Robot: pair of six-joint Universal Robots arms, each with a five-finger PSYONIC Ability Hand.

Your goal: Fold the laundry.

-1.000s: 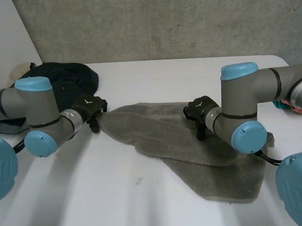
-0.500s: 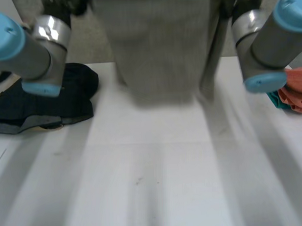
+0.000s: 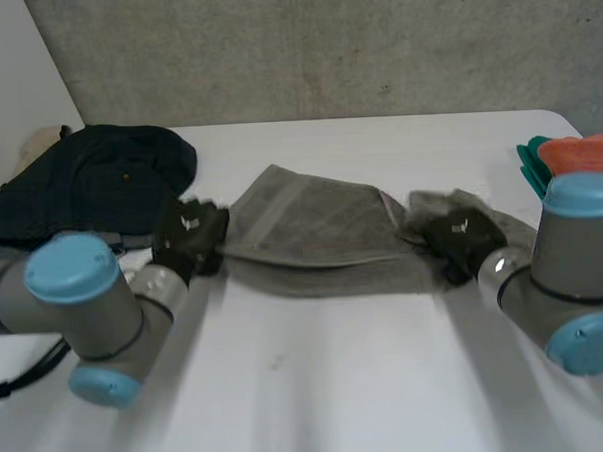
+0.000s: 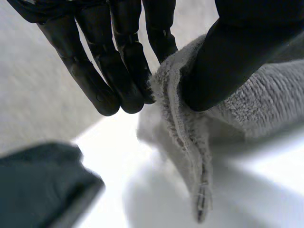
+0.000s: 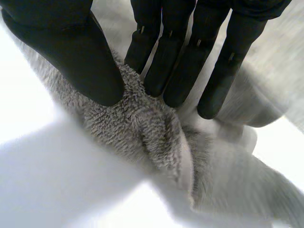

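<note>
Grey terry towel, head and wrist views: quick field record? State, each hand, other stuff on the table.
towel: grey terry towel lies doubled over on the white table
left: left hand pinches its left end between thumb and fingers
right: right hand pinches the opposite end
other items: dark navy garment beyond the left hand; orange cloth at the table's right edge

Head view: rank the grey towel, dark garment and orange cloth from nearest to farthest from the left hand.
1. Grey towel: its end is pinched in the left hand.
2. Dark garment: just behind that hand.
3. Orange cloth: far over on the right side.
</note>
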